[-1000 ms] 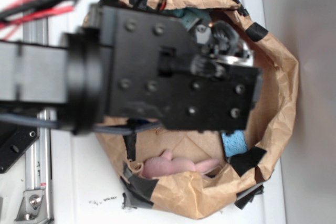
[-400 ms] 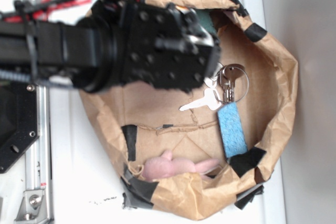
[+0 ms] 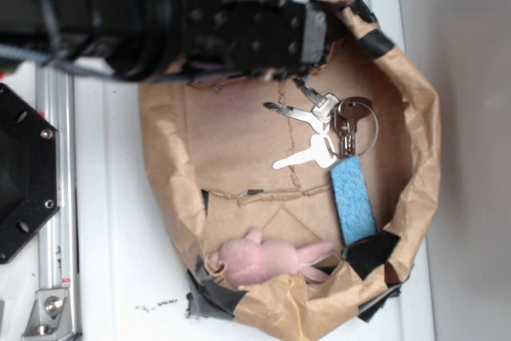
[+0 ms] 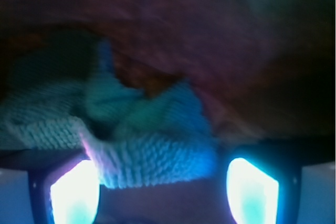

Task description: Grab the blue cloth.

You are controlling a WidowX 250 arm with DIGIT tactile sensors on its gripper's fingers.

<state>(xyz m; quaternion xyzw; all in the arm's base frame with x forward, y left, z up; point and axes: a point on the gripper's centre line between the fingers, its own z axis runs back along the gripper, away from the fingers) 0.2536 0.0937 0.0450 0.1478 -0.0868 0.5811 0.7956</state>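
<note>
The blue cloth (image 4: 157,156), a fuzzy teal terry cloth with folds, fills the middle of the wrist view and lies against the brown paper. My gripper (image 4: 163,192) is open, and the cloth's near edge lies between the two glowing fingertips (image 4: 76,192), closer to the left one. Seen from outside, the gripper (image 3: 271,29) and the black arm cover the upper edge of the paper bag (image 3: 423,157), and the cloth is hidden beneath them.
Inside the bag lie a bunch of keys (image 3: 319,129) with a flat bright-blue key tag (image 3: 354,197) and a pink plush toy (image 3: 267,259). Black tape patches the bag's rim. A metal rail (image 3: 56,197) and a black plate (image 3: 20,173) stand at the left.
The arm has moved up the picture to the bag's upper edge, uncovering the keys and the key tag. The bag's rim has shifted slightly.
</note>
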